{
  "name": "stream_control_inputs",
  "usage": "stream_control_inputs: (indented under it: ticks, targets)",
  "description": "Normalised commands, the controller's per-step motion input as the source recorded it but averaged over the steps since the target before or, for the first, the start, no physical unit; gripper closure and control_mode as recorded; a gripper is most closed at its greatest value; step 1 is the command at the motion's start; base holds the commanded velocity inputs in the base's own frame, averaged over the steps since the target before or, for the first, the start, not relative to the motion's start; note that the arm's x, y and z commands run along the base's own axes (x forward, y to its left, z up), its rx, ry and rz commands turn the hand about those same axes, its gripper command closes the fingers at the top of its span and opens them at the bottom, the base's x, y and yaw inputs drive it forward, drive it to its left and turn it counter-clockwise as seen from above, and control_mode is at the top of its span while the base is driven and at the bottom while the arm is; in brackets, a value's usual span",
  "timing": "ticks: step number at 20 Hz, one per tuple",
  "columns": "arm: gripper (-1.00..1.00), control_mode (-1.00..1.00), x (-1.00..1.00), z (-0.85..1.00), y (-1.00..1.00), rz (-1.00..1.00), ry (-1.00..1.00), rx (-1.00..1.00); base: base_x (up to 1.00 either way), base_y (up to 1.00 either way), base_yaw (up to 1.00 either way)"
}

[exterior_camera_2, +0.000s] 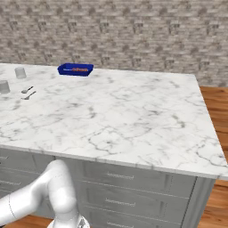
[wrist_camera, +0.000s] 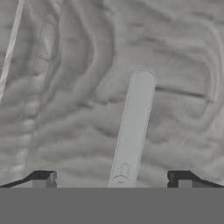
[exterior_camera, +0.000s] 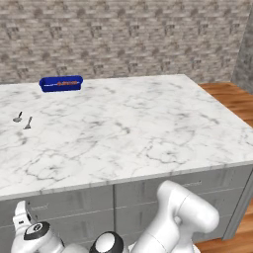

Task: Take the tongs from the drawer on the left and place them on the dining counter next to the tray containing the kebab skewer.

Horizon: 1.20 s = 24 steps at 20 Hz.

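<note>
My gripper [wrist_camera: 112,177] is open, close in front of the grey drawer [wrist_camera: 74,96] face. The drawer's slim silver bar handle [wrist_camera: 133,127] runs away from me, starting between my two fingertips [wrist_camera: 43,177]. In the left base view my hand [exterior_camera: 22,215] is low at the left, before the grey cabinet fronts under the dining counter [exterior_camera: 133,128]. The blue tray [exterior_camera: 60,83] [exterior_camera_2: 75,69] stands at the counter's far left with the reddish kebab skewer [exterior_camera: 64,83] [exterior_camera_2: 80,69] in it. The tongs are hidden.
Two small silver spoons [exterior_camera: 18,117] [exterior_camera_2: 27,92] lie on the counter's left side. Two pale cups [exterior_camera_2: 20,72] stand beyond them. A brick wall closes the back, and wooden floor [exterior_camera: 232,96] lies to the counter's right.
</note>
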Motion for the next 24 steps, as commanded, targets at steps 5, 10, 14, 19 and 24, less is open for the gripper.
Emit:
stream_control_inputs:
  ticks: [5,10,14,19,24]
  targets:
    - [-1.0,-1.0,0.19,-0.43,0.0,0.0,-0.1,0.0,0.0,0.0,0.0]
    - [1.0,-1.0,0.08,-0.05,0.0,0.0,-0.04,0.0,0.0,0.0,0.0]
    - [1.0,-1.0,0.0,0.0,0.0,0.0,0.0,0.0,0.0,0.0,0.0]
    - [1.0,-1.0,-0.01,0.0,0.0,0.0,0.0,0.0,0.0,0.0,0.0]
    - [1.0,-1.0,-0.68,-0.15,-0.07,0.01,0.0,0.0,0.0,0.0,0.0]
